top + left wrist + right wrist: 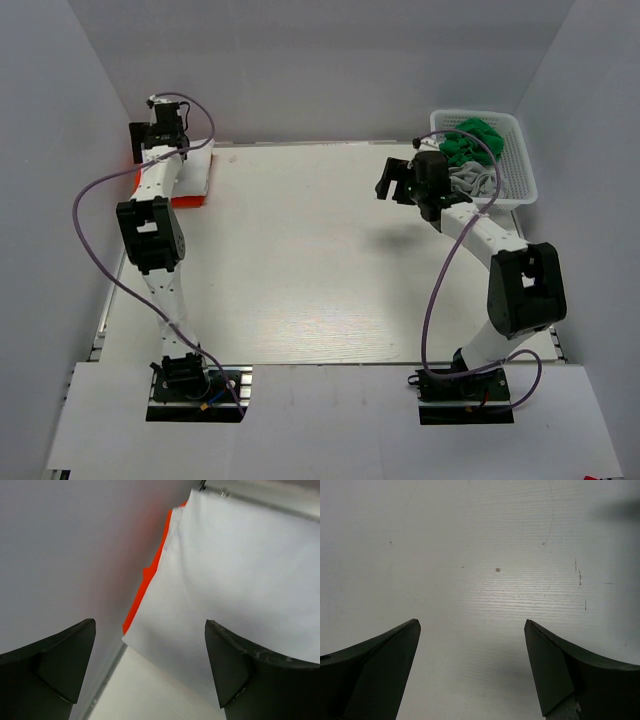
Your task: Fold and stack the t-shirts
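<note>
Your left hand hangs released, fingers wide, over the far-left corner of the worktop. There the folded white t-shirt lies on the orange t-shirt, whose edge shows close against the side wall. Your right hand is likewise spread and grasps nothing, just left of the mesh basket at the far-right edge, which holds the green t-shirt and the pale grey t-shirt; the broad middle of the worktop lies between the arms.
</note>
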Controlling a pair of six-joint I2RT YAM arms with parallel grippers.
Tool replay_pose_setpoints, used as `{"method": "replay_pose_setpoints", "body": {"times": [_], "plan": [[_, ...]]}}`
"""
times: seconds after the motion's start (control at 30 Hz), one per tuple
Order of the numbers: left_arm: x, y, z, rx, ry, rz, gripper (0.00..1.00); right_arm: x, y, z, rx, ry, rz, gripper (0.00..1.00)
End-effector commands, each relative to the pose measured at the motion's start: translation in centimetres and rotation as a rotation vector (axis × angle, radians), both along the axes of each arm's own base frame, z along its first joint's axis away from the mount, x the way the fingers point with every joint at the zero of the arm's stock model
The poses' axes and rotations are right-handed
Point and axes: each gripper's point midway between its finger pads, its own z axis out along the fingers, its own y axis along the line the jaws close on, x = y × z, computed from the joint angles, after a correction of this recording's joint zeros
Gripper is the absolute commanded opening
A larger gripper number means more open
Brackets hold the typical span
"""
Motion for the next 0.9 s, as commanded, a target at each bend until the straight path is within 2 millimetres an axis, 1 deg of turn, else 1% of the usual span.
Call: {"method": "replay_pose_setpoints", "body": {"times": [0.0,0.03,0.07,0.1,0.13,0.17,0.2,0.23,0.27,0.3,0.33,0.37,0.4,0.43,0.47,0.53,0.57,0.6,0.63,0.67,0.7,0.73,0.77,0.8,0.83,0.87], "plan": [[-2.3,-3.4,10.3,-0.141,-0.273,0.003,1.00,-0.5,-0.3,4.4,0.038,-0.110,-0.013,0.90],[-3.1,-4.8,12.7,-0.210,-0.332,-0.050,1.00,-1.3,-0.6,4.0,0.035,-0.103,-0.011,0.90],[-3.7,-5.8,13.2,-0.265,-0.357,-0.077,1.00,-1.4,-0.8,4.1,0.032,-0.109,-0.019,0.90],[-4.4,-7.9,11.0,-0.383,-0.338,-0.117,1.00,-2.1,-1.1,4.0,0.029,-0.110,-0.023,0.90],[-4.9,-9.6,11.3,-0.442,-0.359,-0.161,1.00,-2.5,-1.2,4.6,0.032,-0.125,-0.023,0.90],[-7.2,-11.0,10.7,-0.509,-0.362,-0.191,1.00,-3.0,-1.5,3.9,0.028,-0.116,-0.031,0.90],[-7.9,-13.9,10.6,-0.630,-0.370,-0.299,1.00,-3.7,-2.0,4.5,0.033,-0.131,-0.045,0.90],[-8.2,-15.8,11.4,-0.669,-0.418,-0.383,1.00,-3.9,-2.3,4.5,0.034,-0.136,-0.050,0.90],[-10.0,-17.6,8.2,-0.725,-0.362,-0.414,1.00,-4.7,-2.2,3.3,0.030,-0.112,-0.043,0.90],[-11.1,-19.4,8.4,-0.781,-0.366,-0.476,1.00,-5.4,-1.9,4.3,0.045,-0.135,-0.013,0.90],[-12.7,-20.4,10.1,-0.785,-0.407,-0.505,1.00,-5.7,-1.9,4.0,0.031,-0.134,-0.003,0.90],[-14.1,-20.4,8.2,-0.795,-0.371,-0.489,1.00,-6.0,-1.9,4.2,0.031,-0.137,0.002,0.90],[-15.1,-20.7,7.8,-0.789,-0.359,-0.483,1.00,-6.9,-1.9,3.5,0.038,-0.116,0.013,0.90],[-16.0,-20.8,7.5,-0.792,-0.355,-0.468,1.00,-7.2,-2.0,3.7,0.053,-0.117,0.008,0.90],[-17.4,-20.6,7.1,-0.786,-0.347,-0.452,1.00,-7.7,-2.0,3.7,0.058,-0.117,0.009,0.90],[-18.5,-20.5,6.7,-0.792,-0.345,-0.435,1.00,-8.3,-2.1,2.7,0.060,-0.092,0.007,0.90],[-19.1,-20.8,6.1,-0.796,-0.332,-0.439,1.00,-8.6,-2.2,3.2,0.069,-0.105,0.005,0.90],[-19.4,-21.2,7.0,-0.807,-0.347,-0.468,1.00,-8.7,-2.1,3.3,0.082,-0.106,0.006,0.90],[-19.6,-21.3,6.4,-0.810,-0.334,-0.463,1.00,-9.1,-2.1,2.9,0.088,-0.100,0.006,0.90],[-19.8,-21.4,6.9,-0.814,-0.344,-0.477,1.00,-9.4,-2.1,3.6,0.099,-0.120,0.006,0.90],[-19.9,-21.4,6.5,-0.816,-0.336,-0.473,1.00,-9.8,-1.5,3.8,0.121,-0.126,0.039,0.90],[-20.0,-21.2,6.8,-0.808,-0.347,-0.469,1.00,-10.3,-1.6,3.6,0.126,-0.126,0.040,0.90],[-19.9,-21.1,6.8,-0.801,-0.350,-0.460,1.00,-10.5,-1.7,4.0,0.132,-0.140,0.040,0.90],[-20.1,-20.9,6.9,-0.795,-0.352,-0.453,1.00,-10.7,-1.9,4.0,0.130,-0.144,0.037,0.90],[-20.3,-20.9,6.7,-0.797,-0.343,-0.449,1.00,-10.9,-1.9,3.8,0.125,-0.144,0.041,0.90],[-20.3,-20.5,6.3,-0.783,-0.340,-0.427,1.00,-11.1,-1.8,4.2,0.134,-0.152,0.045,0.90]]}}
